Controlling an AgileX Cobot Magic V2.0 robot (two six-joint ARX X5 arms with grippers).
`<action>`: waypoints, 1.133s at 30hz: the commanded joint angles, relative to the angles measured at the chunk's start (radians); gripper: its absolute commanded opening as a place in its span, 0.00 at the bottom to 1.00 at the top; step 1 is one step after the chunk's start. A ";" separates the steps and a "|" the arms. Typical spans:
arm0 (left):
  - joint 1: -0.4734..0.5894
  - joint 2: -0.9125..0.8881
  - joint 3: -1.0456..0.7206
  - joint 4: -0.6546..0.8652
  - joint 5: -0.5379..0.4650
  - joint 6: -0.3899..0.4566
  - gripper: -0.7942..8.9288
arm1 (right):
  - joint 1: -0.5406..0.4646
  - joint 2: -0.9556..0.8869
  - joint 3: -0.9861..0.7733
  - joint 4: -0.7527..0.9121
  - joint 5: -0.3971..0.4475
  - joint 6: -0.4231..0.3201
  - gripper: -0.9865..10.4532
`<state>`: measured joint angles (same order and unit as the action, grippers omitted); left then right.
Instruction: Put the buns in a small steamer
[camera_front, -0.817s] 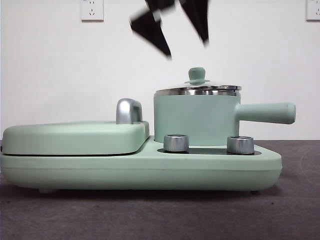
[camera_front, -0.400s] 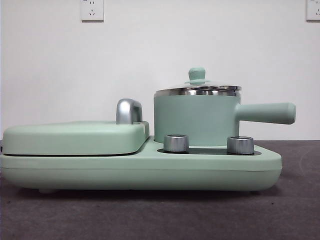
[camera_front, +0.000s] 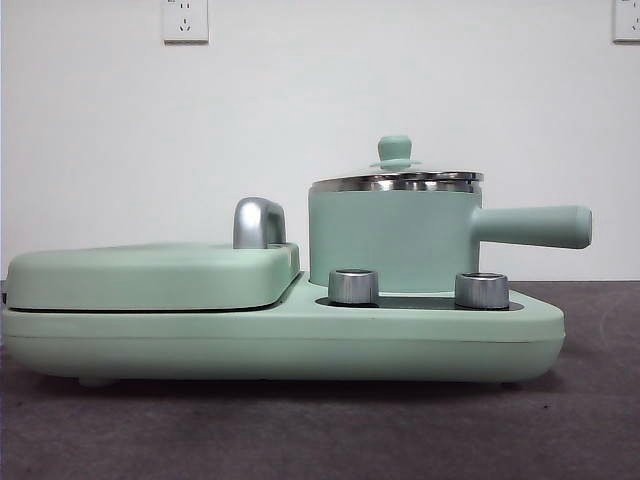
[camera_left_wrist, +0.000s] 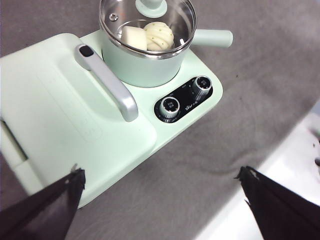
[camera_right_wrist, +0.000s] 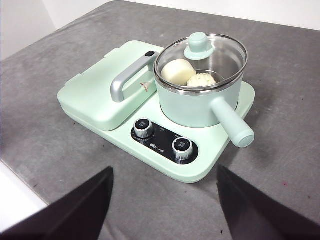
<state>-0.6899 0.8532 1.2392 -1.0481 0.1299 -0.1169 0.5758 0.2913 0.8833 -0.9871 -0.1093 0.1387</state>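
Inside the small steamer (camera_right_wrist: 200, 102), under its glass lid (camera_right_wrist: 220, 57), the buns sit side by side and touching: the smooth oblong one (camera_left_wrist: 133, 38) and the round ridged one (camera_left_wrist: 159, 35) with its tiny green specks. Both look soft and matte, cream-white against the shiny steel wall. With the lid on, seated level on the steel rim, the job looks finished to me, the pot closed so steam would stay in. The pot is a mint-green cylinder with a straight side handle (camera_front: 530, 226) and a rounded green knob (camera_front: 394, 150). It stands on the matching cooker base (camera_front: 300, 340), behind two ribbed metal dials (camera_right_wrist: 144, 127). Beside it lies the flat griddle lid (camera_left_wrist: 60, 115), smooth plastic with a curved chrome handle (camera_left_wrist: 107, 82). Both arms hang high above the grey felt-like tabletop (camera_right_wrist: 60, 125), well clear of the pot. The left end effector (camera_left_wrist: 160, 200) has its jaws spread wide and the right end effector (camera_right_wrist: 165, 197) has its jaws partly open, both holding nothing.
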 joint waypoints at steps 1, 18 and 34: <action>-0.003 -0.108 -0.162 0.129 -0.003 -0.079 0.58 | 0.007 0.000 0.007 0.007 0.005 0.011 0.37; -0.003 -0.248 -0.367 0.218 -0.048 -0.135 0.10 | 0.007 0.000 0.007 0.007 0.004 0.011 0.10; 0.131 -0.356 -0.376 0.231 -0.048 -0.134 0.10 | 0.007 0.000 0.007 0.007 0.004 0.011 0.10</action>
<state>-0.5659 0.4965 0.8589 -0.8318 0.0834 -0.2516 0.5758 0.2913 0.8833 -0.9871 -0.1055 0.1394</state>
